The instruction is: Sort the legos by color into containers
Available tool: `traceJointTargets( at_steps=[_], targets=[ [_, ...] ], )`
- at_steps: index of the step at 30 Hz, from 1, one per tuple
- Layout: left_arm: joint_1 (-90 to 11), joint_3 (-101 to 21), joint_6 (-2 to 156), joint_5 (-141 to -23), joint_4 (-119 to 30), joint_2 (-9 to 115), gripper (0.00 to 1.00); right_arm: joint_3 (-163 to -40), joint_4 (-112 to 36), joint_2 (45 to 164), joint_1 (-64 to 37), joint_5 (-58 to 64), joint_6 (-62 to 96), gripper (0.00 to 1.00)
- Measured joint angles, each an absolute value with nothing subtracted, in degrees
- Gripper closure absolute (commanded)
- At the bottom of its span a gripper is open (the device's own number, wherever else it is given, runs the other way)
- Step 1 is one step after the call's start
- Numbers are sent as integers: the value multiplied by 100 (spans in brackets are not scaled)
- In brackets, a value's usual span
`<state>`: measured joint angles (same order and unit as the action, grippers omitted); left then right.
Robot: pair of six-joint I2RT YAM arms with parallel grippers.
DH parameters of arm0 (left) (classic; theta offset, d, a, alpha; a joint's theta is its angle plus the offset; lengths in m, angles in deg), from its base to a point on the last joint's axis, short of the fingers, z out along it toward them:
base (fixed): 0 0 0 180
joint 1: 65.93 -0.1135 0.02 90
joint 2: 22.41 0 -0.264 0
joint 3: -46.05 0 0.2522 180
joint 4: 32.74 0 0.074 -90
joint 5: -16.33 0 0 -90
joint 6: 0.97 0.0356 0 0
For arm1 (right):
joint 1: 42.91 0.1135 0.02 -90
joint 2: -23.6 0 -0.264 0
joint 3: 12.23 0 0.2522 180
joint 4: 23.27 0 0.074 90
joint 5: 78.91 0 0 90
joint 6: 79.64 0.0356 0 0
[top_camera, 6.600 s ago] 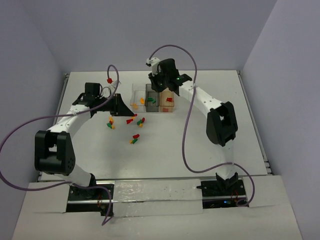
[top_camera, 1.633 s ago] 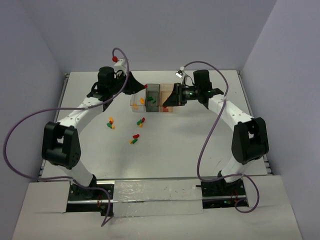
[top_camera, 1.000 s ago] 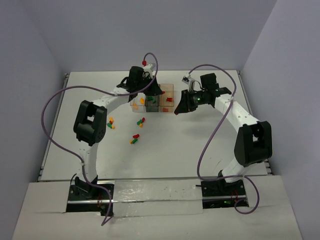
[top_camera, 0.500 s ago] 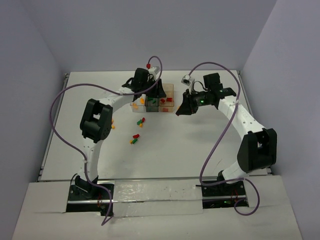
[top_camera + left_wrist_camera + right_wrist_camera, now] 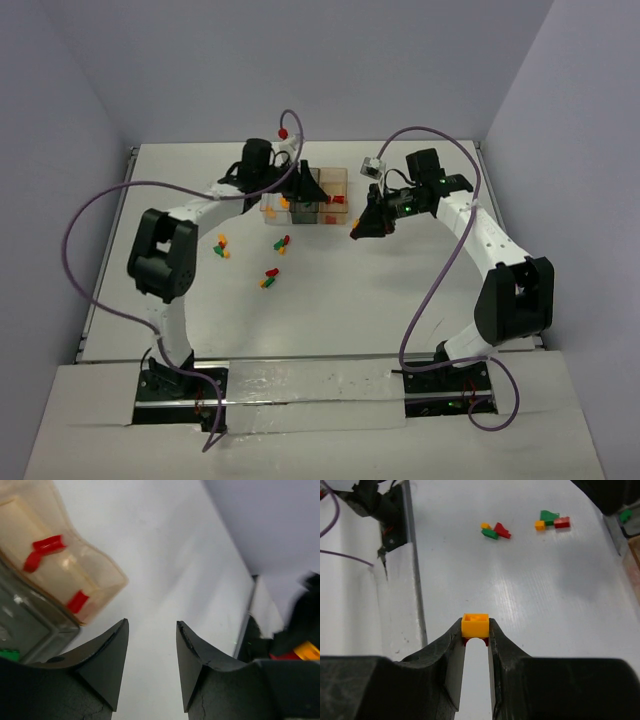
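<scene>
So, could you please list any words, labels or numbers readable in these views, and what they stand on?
None: no readable text on the containers, the loose legos, the arms or the table. The orange lego in the right end effector looks unmarked too.

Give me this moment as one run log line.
left pincer: open, empty, by amber bin with red bricks | right pincer: shut on orange brick | loose bricks on table
</scene>
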<state>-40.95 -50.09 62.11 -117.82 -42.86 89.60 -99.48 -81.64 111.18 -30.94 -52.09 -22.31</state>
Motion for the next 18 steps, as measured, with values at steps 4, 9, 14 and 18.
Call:
traceJointTargets(
  at_steps=[4,9,14,18],
  targets=[
    [-4381,-4084,6085,-12715,-3514,7713,47,-10300,-8788,11263,-3016,-5537,-2788,97],
    [-4393,-3793,6602,-13436,-3600,6674,46,-10554,-9217,11449,-2689,-5758,-3148,97],
    [-4322,-3793,7200,-13918,-4137,6413,44,-10554,-9214,11450,-2213,-5730,-3066,97],
    [-4256,-3780,7587,-14035,-4731,6410,41,-10554,-9049,11387,-1931,-5606,-2860,97]
  ],
)
